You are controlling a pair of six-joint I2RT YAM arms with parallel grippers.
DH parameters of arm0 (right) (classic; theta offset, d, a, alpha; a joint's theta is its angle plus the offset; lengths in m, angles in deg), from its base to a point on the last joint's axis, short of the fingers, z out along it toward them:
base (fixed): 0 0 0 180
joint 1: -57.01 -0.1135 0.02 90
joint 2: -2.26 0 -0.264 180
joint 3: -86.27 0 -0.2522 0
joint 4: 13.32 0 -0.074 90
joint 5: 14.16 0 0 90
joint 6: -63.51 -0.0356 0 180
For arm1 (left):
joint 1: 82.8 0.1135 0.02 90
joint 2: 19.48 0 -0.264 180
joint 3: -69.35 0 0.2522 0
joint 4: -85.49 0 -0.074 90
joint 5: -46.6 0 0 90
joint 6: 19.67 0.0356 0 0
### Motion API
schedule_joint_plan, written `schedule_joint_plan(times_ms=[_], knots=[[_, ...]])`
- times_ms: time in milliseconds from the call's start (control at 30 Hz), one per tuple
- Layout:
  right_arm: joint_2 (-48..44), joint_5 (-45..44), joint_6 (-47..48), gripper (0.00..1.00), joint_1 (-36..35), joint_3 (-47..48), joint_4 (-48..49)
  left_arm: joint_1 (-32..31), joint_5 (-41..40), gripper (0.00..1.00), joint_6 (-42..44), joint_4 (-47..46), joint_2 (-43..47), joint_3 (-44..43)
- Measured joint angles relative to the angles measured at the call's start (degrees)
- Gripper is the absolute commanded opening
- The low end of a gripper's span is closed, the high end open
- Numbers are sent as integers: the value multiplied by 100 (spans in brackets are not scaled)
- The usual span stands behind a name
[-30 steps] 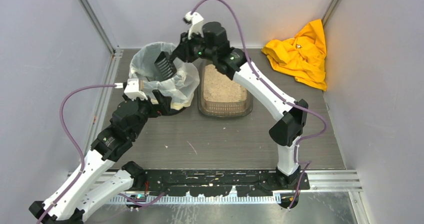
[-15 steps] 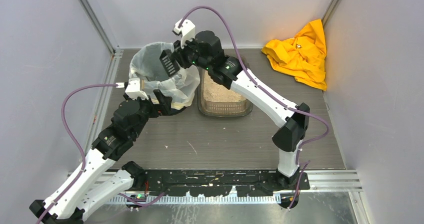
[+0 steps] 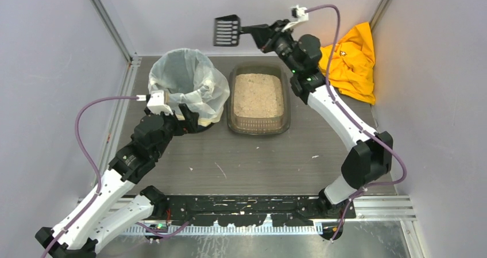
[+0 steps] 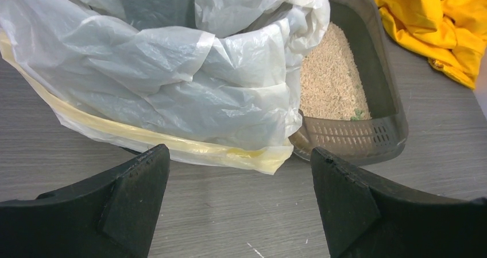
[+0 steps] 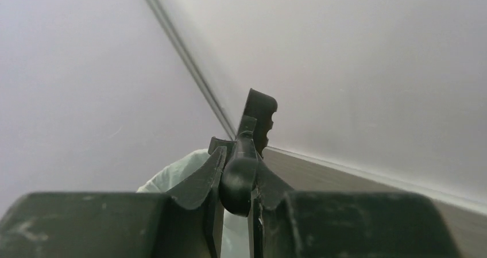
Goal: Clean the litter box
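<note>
1. Litter box (image 3: 258,126) sits on the counter (image 3: 258,166), mid-back, touching or just beside the bagged bin (image 3: 215,94) on its left. Litter lies fairly level.
2. Right gripper (image 3: 259,33): jaws pinch the handle of the black scoop (image 3: 227,30), held high near the back wall, above the gap between bin and box. Scoop looks empty; can't be sure.
3. Left gripper (image 4: 238,160): jaws spread, holding nothing, low at the bin's near side.
4. Step, my read: between scoops. The next move calls for lowering the scoop into the litter and digging shallow.
5. Likely target: greenish speck (image 4: 357,115) at the litter's near end.
6. Around: yellow cloth (image 3: 347,60) at back right, near the right arm. Stray bits (image 3: 220,170) on the counter.
7. In the way: the bag overhangs the box's left rim.
</note>
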Motion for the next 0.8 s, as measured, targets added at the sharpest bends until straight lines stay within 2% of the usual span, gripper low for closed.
schedule_joint_plan(times_ms=[167, 367, 567, 800], knots=[[-638, -140, -946, 1, 859, -1532, 560, 0, 83, 92, -37, -39, -273, 66], [-1530, -483, -1110, 1, 1357, -2686, 57, 0, 435, 92, -162, -529, -824, 42], [-1897, -444, -1093, 1, 1665, -3008, -188, 0, 468, 92, -264, -688, -1202, -354], [-1027, 214, -1084, 1, 1943, -2920, -221, 2, 26, 91, 208, -1075, -1681, -1274]])
